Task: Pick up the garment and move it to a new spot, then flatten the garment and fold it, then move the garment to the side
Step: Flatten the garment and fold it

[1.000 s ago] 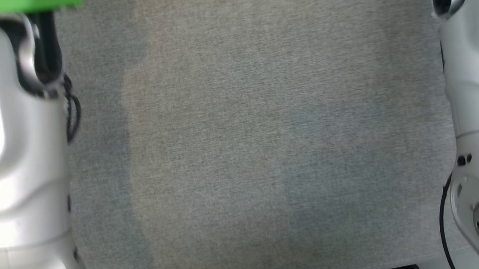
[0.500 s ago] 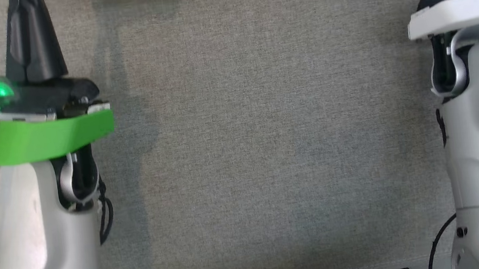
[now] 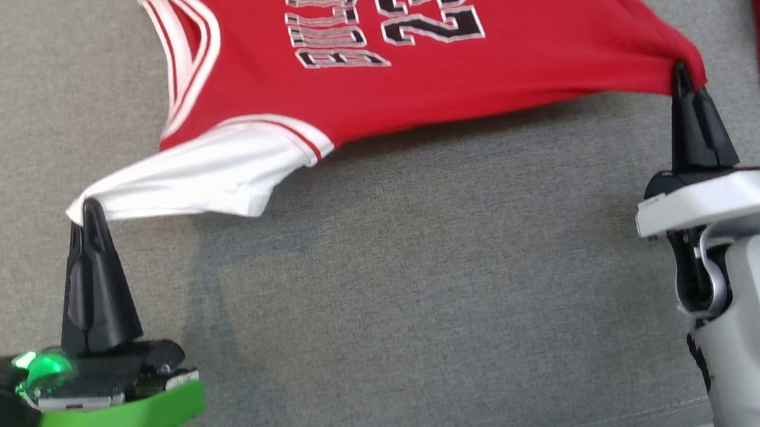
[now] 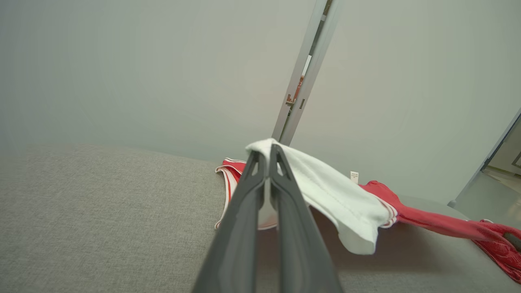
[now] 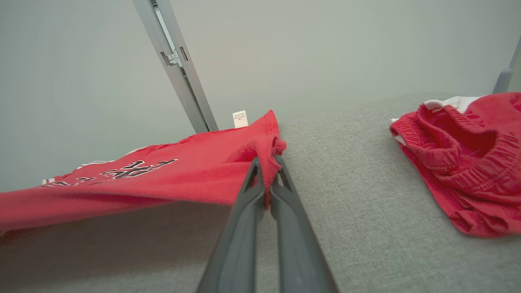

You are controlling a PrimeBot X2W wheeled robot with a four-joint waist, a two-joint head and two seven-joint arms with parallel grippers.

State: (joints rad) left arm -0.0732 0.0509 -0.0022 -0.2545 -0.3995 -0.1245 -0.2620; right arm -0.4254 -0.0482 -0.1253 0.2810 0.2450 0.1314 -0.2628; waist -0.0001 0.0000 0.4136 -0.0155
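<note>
Garment transfer, we judge: our left gripper has jaws clamped on its white edge, our right gripper on a red corner. Next we should lower both evenly, cloth taut.

head: high, looks steeply down on grey fabric surface, mid-range | left wrist: low, close behind left tool, faces far wall | right wrist: low, close behind right tool, faces far | shared: red jersey in all three; red shorts far right in head and right wrist
</note>
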